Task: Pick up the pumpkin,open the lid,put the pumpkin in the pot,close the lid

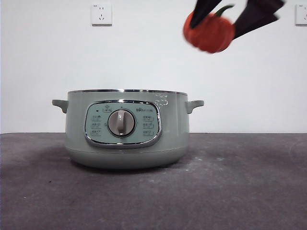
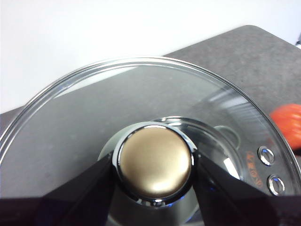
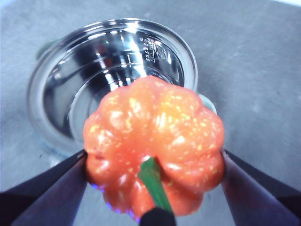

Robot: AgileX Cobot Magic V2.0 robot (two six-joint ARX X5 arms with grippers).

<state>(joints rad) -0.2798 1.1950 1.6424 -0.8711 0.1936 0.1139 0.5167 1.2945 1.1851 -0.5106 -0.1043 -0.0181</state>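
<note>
your right gripper (image 1: 218,21), clamped on the pumpkin (image 1: 209,32), hung beside the open pot (image 1: 127,132); you needed to centre it before lowering, left gripper (image 2: 153,176) clamped on the lid (image 2: 141,108).

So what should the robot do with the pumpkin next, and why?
Probably carry it sideways until it hangs over the pot, then lower it in. The right gripper holds the pumpkin high, above the pot's handle side rather than its middle. The left gripper has the lid lifted by its knob, so the pot is open and looks empty inside.
</note>
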